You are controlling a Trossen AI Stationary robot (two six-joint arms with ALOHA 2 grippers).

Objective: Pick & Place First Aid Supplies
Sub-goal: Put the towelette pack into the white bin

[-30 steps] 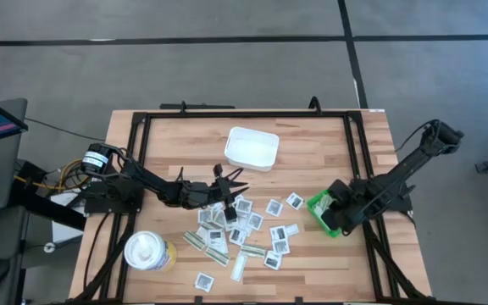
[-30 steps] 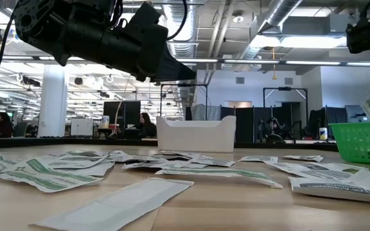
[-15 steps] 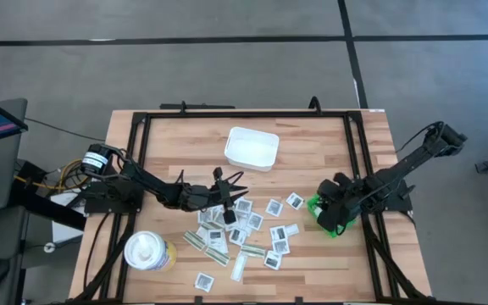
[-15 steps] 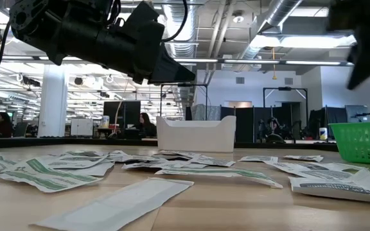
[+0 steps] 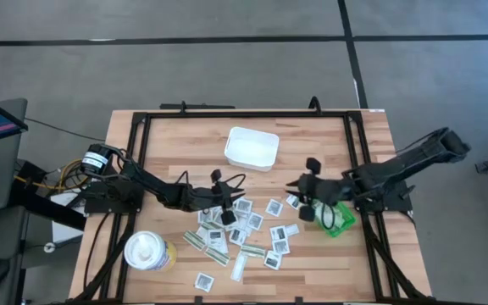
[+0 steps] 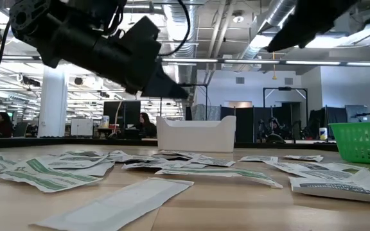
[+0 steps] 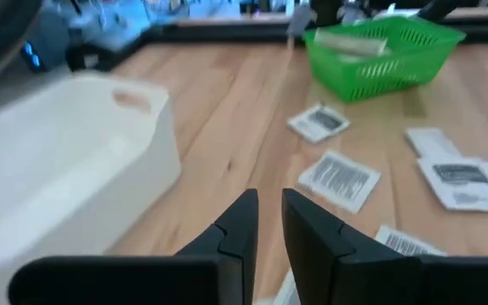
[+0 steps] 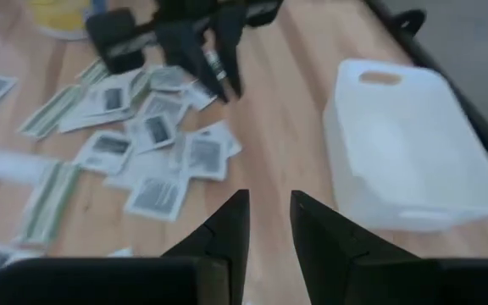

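Observation:
The first aid supplies [image 5: 244, 227] lie as several flat packets scattered on the wooden table's middle, square white ones and narrow white-and-olive strips [image 6: 44, 174]. My left gripper [image 5: 230, 191] hovers over the heap's far edge, between the packets and the white tray [image 5: 251, 146]. In the left wrist view its fingers [image 7: 269, 216] stand slightly apart with nothing between them. My right gripper [image 5: 293, 185] hangs in the air left of the green bin [image 5: 339, 217], pointing toward the packets. It is open and empty in the right wrist view [image 8: 269, 212].
The white tray [image 6: 196, 133] stands at the far middle. The green bin [image 7: 384, 49] at the right holds a few packets. A white-and-yellow tub [image 5: 148, 251] stands at the near left. A black frame [image 5: 142, 127] runs around the table.
My right gripper has left the spot over the green bin, swung toward the table's middle and risen, rolling its wrist as it went. My left gripper has tipped its fingers slightly downward over the packets. The packets lie as before.

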